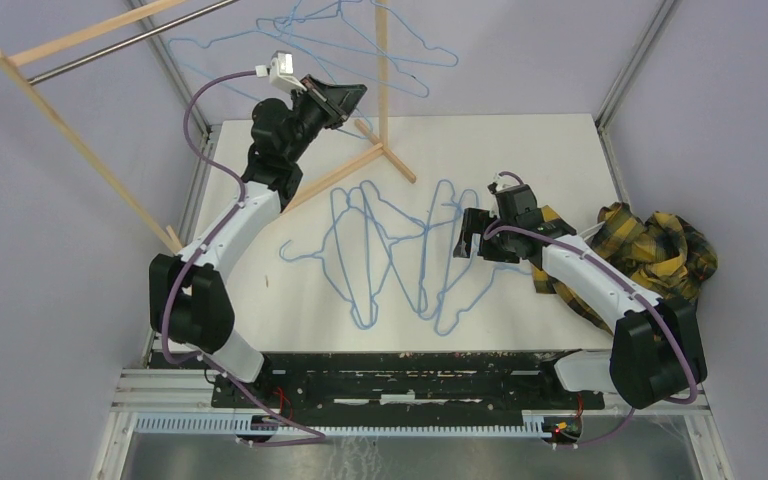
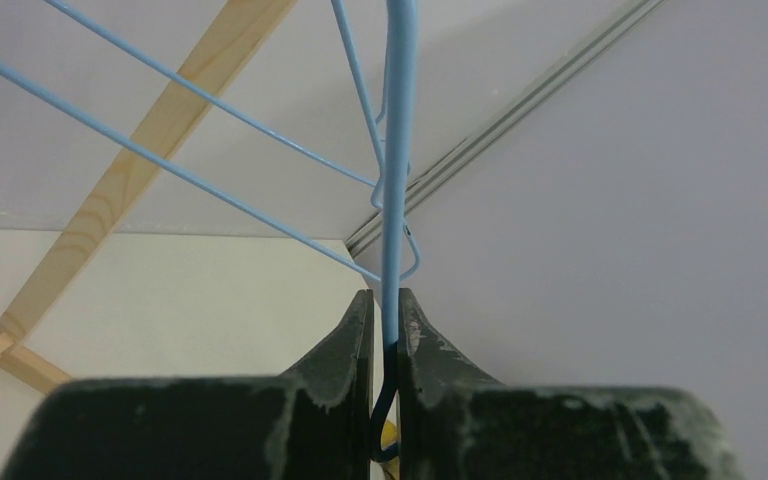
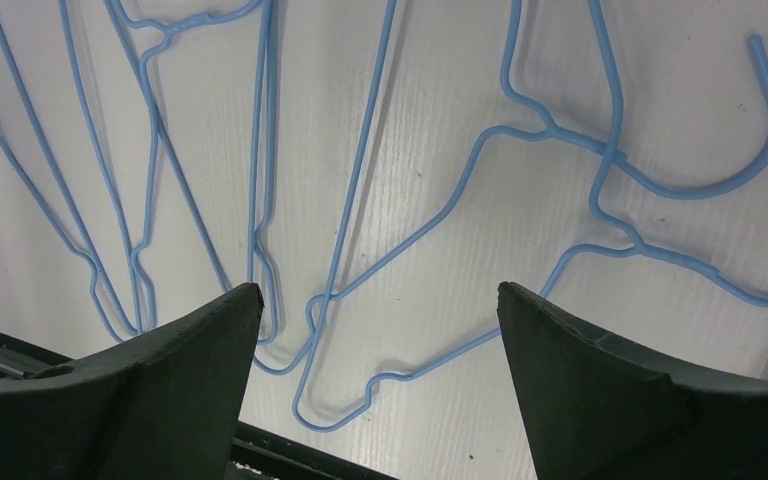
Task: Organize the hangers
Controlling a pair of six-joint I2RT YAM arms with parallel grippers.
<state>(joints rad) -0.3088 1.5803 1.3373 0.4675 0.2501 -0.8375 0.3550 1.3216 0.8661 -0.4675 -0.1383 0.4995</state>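
The left gripper (image 2: 387, 305) is up high by the wood rack (image 1: 381, 80). Its 2 fingers are pressed tight on the thin wire of 1 blue hanger (image 2: 398, 150). More hangers (image 1: 360, 45) are up there beside it, near the rack's post. I cannot tell what they hang from.

The right gripper (image 3: 380, 300) is low over the white table (image 1: 550, 150). Its fingers are wide apart with nothing in them. Right under it lies a pile of hangers (image 1: 400, 255), flat and crossing each other. A yellow check cloth (image 1: 660, 245) sits at the table's right side.
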